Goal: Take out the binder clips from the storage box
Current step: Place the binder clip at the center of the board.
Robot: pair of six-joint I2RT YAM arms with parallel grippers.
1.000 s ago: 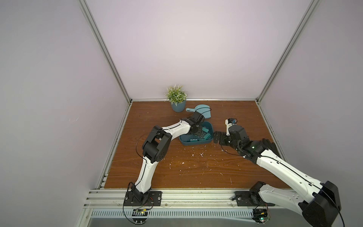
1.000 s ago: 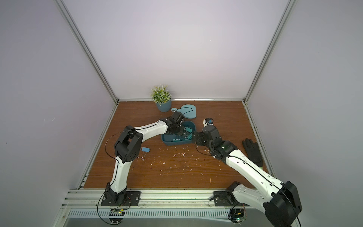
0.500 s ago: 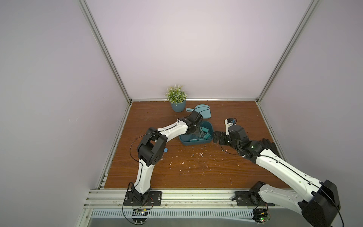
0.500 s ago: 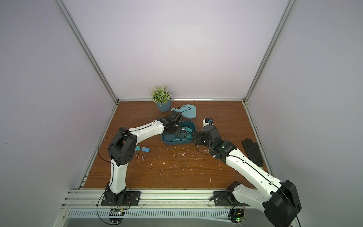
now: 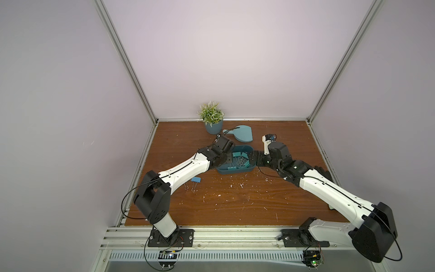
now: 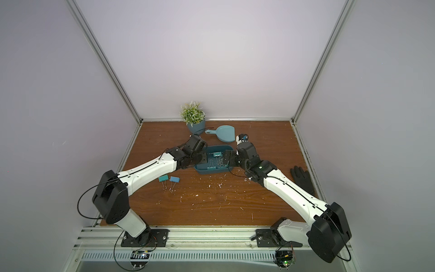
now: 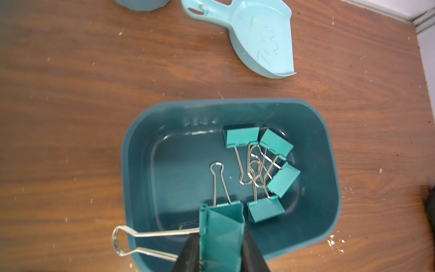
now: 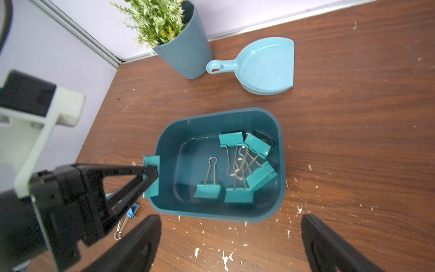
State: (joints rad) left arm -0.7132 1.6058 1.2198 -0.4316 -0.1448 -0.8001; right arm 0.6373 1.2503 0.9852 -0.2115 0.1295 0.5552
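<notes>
While one teal binder clip (image 7: 221,226) is pinched by its folded metal body between the black jaws of the left gripper (image 7: 220,237), just above the left rim of the storage box (image 7: 329,153), its silver wire handles are left free to jut sideways, probably so that it can be lifted clear. Five more teal clips (image 8: 239,195) are lying inside the box, a shallow, glossy, dark teal plastic tub with rounded corners, most of their loops tangled toward its right end. A teal clip (image 6: 163,179) and a blue clip (image 6: 175,179) are laid on the speckled wooden table (image 6: 211,207) at the near left, outside the box. The right gripper (image 8: 230,226) is held spread wide and empty beside the box's right end, seemingly in reserve.
</notes>
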